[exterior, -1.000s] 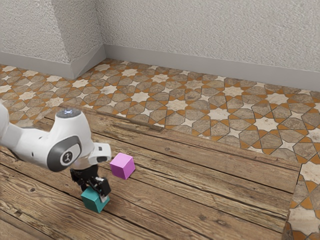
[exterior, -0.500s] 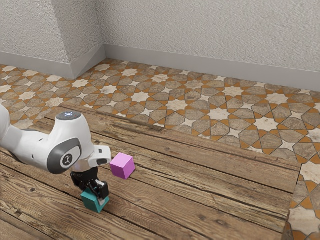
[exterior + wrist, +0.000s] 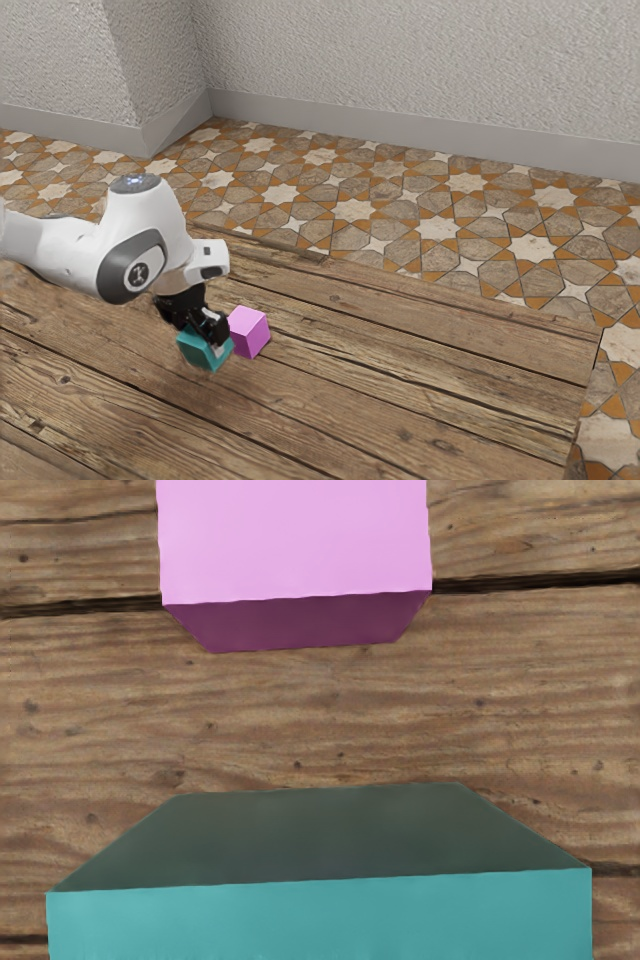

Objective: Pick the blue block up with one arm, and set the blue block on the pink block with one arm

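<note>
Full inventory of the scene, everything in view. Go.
blue block: one, teal-blue, held between the fingers, just to the exterior view's left of the pink block
pink block: one, pink, resting on the table
table: one, weathered brown wooden planks, under both blocks
floor: one, orange and beige star-patterned tiles, beyond the table
wall: grey, textured, behind the floor
arm: one, white, comes in from the exterior view's left
fingers: two, black, shut on the blue block

White, rounded arm (image 3: 60,250) segments. A grey joint cap (image 3: 135,271) bears a small white mark. The gripper (image 3: 207,330) is black.
</note>
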Controlling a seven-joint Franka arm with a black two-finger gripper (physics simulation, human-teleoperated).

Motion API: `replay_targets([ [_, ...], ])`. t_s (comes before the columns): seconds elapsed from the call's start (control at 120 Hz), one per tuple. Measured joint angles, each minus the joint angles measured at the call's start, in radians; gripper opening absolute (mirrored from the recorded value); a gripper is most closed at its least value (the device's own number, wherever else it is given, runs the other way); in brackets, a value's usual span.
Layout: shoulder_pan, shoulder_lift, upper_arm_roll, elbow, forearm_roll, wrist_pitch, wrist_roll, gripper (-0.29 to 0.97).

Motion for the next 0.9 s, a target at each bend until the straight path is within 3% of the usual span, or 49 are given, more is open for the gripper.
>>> replay_targets([
  [0.175,-0.004,0.179,0.0,0.307,0.023,-0.153,-0.01,0.37],
  [0.292,0.014,0.252,0.002,0.398,0.027,-0.236,-0.017,0.37],
  [0.483,0.014,0.31,0.002,0.434,0.028,-0.301,-0.025,0.37],
  [0.9,0.005,0.316,0.002,0.446,0.031,-0.335,-0.034,0.37],
])
